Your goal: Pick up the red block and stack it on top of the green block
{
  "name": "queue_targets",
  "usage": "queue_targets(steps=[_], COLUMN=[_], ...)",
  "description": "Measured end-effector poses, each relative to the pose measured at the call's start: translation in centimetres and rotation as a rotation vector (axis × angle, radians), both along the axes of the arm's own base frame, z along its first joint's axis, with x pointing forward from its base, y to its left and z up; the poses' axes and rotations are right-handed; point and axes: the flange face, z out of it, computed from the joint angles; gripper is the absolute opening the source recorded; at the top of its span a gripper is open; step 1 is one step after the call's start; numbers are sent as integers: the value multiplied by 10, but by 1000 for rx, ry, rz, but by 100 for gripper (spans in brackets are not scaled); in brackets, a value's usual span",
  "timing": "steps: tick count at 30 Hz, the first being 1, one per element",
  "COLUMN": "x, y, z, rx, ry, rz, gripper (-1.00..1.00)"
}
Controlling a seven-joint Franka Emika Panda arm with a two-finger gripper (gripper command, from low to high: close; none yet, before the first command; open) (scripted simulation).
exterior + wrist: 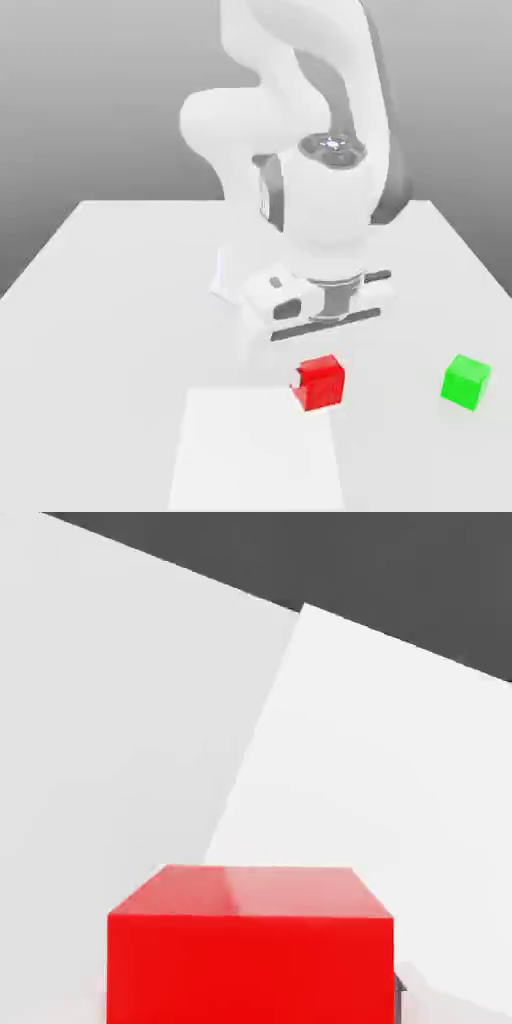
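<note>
Near the table's (120, 300) front, the gripper (318, 378) was clamped on the red block (322, 383), which might slip or tilt before reaching the green block (466, 381) well to its right.

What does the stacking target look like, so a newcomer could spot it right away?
Start at the white table with the white robot arm standing on it. Toward the exterior view's right, near the table's front edge, sits the green block, alone and apart from the arm. It is a small plain cube like the red block under the hand, but bright green.
</note>
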Motion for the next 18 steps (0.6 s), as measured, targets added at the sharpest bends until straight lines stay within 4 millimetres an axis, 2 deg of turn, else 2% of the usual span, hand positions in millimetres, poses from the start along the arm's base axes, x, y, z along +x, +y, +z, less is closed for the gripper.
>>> queue_targets(steps=[4,9,10,11,14,15,18], x=[-26,-82,-88,-80,-77,-78,-78], y=[81,172,181,174,173,172,172], z=[11,20,14,7,-24,-34,-34], rx=[0,-1,-1,-1,-2,-2,-2], ry=[0,-1,-2,-3,-3,-2,-2], rz=[209,462,487,462,456,456,456], gripper=[-100,-100,-100,-100,-100,100,100])
